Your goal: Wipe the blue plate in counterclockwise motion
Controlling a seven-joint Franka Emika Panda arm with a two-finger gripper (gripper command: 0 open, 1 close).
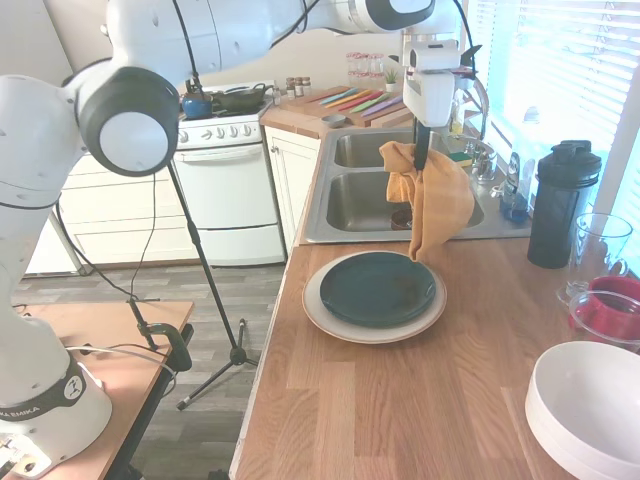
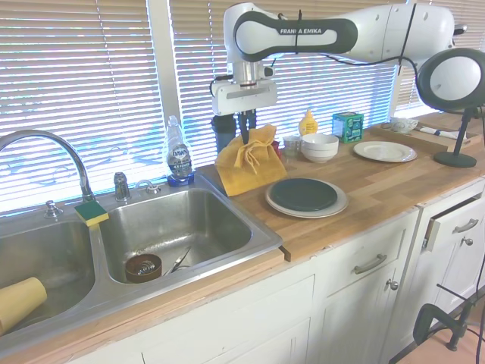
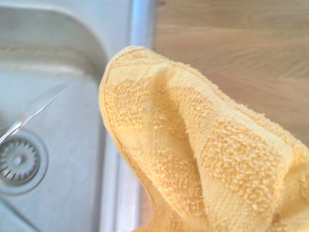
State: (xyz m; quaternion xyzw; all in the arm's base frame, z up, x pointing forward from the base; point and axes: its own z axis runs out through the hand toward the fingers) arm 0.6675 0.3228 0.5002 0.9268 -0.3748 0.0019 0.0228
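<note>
The blue plate (image 1: pixel 377 288) lies flat on a larger cream plate (image 1: pixel 316 306) on the tabletop (image 1: pixel 420 400), just beside the sink (image 1: pixel 365 200) on its near side. It is round, so no axis matters; what matters is direction. The gripper (image 1: pixel 421 160) hangs above the sink's rim, and the plate lies forward of it, away from the sink, and lower. The gripper is pinching the bunched top of a yellow cloth (image 1: pixel 438 205), its fingers pressed together on the fabric. The cloth droops freely; its lowest corner hangs close over the plate's sink-side edge, and I cannot tell whether it touches. The plate looks unwiped so far. By my reading, the arm must carry the cloth over the plate's centre and descend until it presses, before circling counterclockwise.
</note>
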